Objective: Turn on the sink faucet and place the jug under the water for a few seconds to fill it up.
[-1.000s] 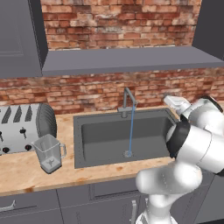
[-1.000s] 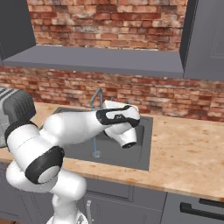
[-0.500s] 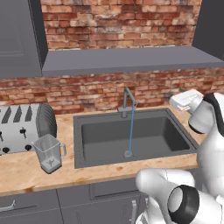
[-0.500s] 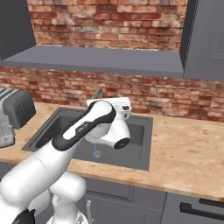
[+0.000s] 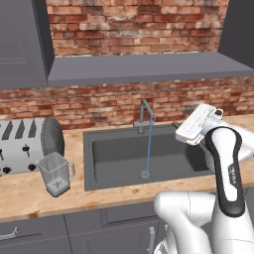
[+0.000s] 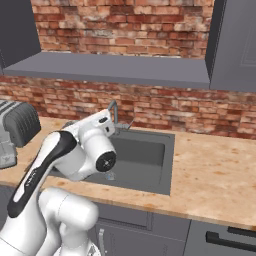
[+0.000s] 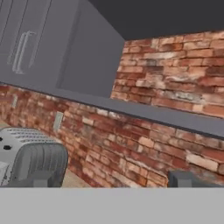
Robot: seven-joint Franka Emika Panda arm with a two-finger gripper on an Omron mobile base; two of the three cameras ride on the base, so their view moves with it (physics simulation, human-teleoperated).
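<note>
The gripper (image 7: 111, 180) is standing wide open with nothing between its jaws; in the hand view its two dark finger tips (image 7: 40, 179) are rising far apart at the bottom, looking toward the brick wall (image 7: 166, 144), a grey wall cabinet (image 7: 48, 43) and the silver four-slot toaster (image 7: 26, 153). In the left base view the white hand is hanging above the right part of the sink (image 5: 119, 158), clear of the basin and touching nothing. The sink faucet (image 5: 145, 115) is standing at the back edge of the basin, and the water (image 5: 149, 149) is running from its hooked spout in a thin blue stream straight down to the drain. The jug (image 5: 56, 172) is sitting upright on the wooden counter (image 5: 30, 193) to the left of the sink, just in front of the toaster (image 5: 27, 144), well apart from the stream. In the right base view the arm is covering much of the sink (image 6: 150, 155), with the faucet (image 6: 114, 111) showing just behind the hand.
</note>
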